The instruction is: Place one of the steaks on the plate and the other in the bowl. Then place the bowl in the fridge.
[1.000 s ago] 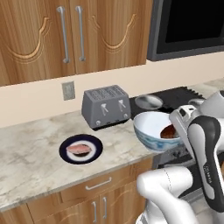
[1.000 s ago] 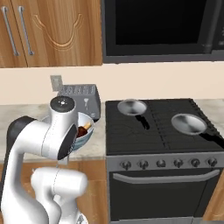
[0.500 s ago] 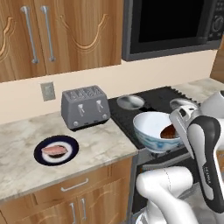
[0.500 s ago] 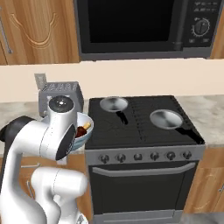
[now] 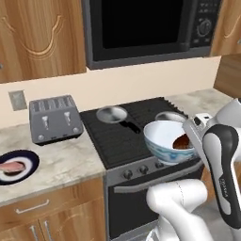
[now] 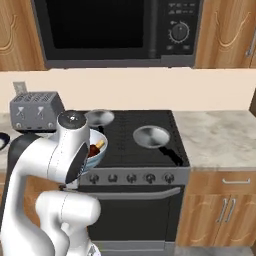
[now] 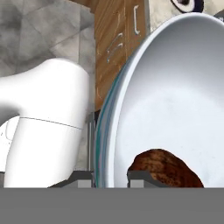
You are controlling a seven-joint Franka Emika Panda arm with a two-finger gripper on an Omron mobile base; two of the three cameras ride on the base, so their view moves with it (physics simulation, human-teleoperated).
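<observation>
The bowl [image 5: 162, 135], white inside and pale blue outside, hangs in the air over the stove's front edge. My gripper [image 7: 112, 176] is shut on its rim, one finger inside and one outside. The dark reddish-brown steak [image 5: 181, 142] lies in the bowl [image 7: 175, 96] near the fingers; it also shows in the hand view [image 7: 165, 169] and in the right base view [image 6: 95, 149]. At far left the navy-rimmed plate [image 5: 27, 160] rests on the counter with the pale pink steak [image 5: 11, 166] on it. The fridge is out of view.
A silver toaster [image 5: 52, 117] stands on the counter left of the black stove [image 5: 123, 141]. Two silver pans [image 6: 150, 136] [image 5: 112, 113] sit on the burners. A black microwave [image 5: 146, 28] hangs above. Marble counter [image 6: 220, 135] runs right of the stove.
The whole scene has slid left in both base views, so the base has moved right along the counter. The bowl with the dark steak stays held in the gripper.
</observation>
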